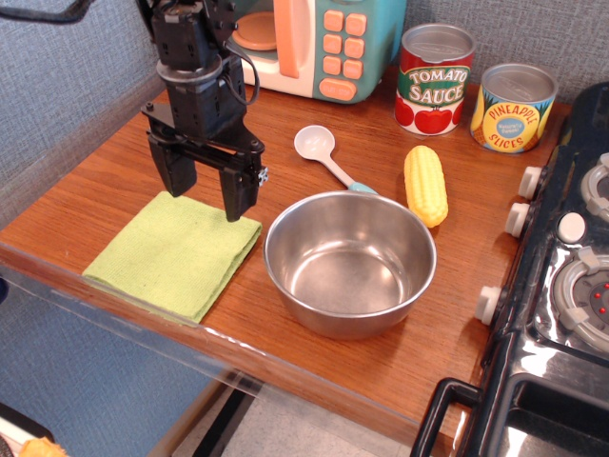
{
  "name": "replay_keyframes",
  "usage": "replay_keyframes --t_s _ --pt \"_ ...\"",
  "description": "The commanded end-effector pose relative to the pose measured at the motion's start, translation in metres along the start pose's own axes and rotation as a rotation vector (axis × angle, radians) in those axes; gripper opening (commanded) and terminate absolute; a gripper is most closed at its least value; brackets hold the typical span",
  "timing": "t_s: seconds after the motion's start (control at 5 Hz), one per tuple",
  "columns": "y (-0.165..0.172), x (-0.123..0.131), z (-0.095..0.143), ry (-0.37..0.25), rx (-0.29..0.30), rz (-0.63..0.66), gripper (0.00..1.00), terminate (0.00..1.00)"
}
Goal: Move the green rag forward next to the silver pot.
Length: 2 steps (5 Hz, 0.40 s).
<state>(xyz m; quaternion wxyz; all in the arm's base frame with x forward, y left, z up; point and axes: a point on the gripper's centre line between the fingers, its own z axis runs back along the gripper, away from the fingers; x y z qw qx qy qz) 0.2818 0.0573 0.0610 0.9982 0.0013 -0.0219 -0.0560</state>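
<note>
My gripper (207, 198) hangs above the far edge of the green rag (173, 253), its two black fingers (239, 193) spread apart with nothing between them — the tips look clear of the cloth, though from this single view I cannot be sure how much air lies under them. The rag lies flat on the wooden table (314, 143), below me and reaching toward the near table edge; its right corner comes close to the silver pot (349, 261) but a thin strip of wood shows between the two. The pot sits to the right of my gripper and a little nearer the camera, upright and empty, its shiny inside showing reflections.

Beyond the pot, to my right, a white plastic spoon (324, 152) lies on the wood with its bowl pointing away and its pale blue handle end just beside the pot's far rim. Farther right lies a yellow toy corn cob (424, 184), also close to the pot's rim. Behind my arm stands a teal and orange toy microwave (304, 43). Well off to the right, against the back wall, stand two tins — a tomato sauce can (435, 79) and a pineapple slices can (514, 107), side by side. At the far right edge sits a black toy stove (561, 286) with white knobs.
</note>
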Motion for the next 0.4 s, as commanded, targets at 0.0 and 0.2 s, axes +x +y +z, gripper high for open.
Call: replay_keyframes --t_s 0.0,0.2 --pt "-0.0003 0.0084 0.0187 -0.036 0.036 0.002 1.00 0.00" --pt "-0.0003 0.0084 0.0187 -0.036 0.036 0.002 1.00 1.00"
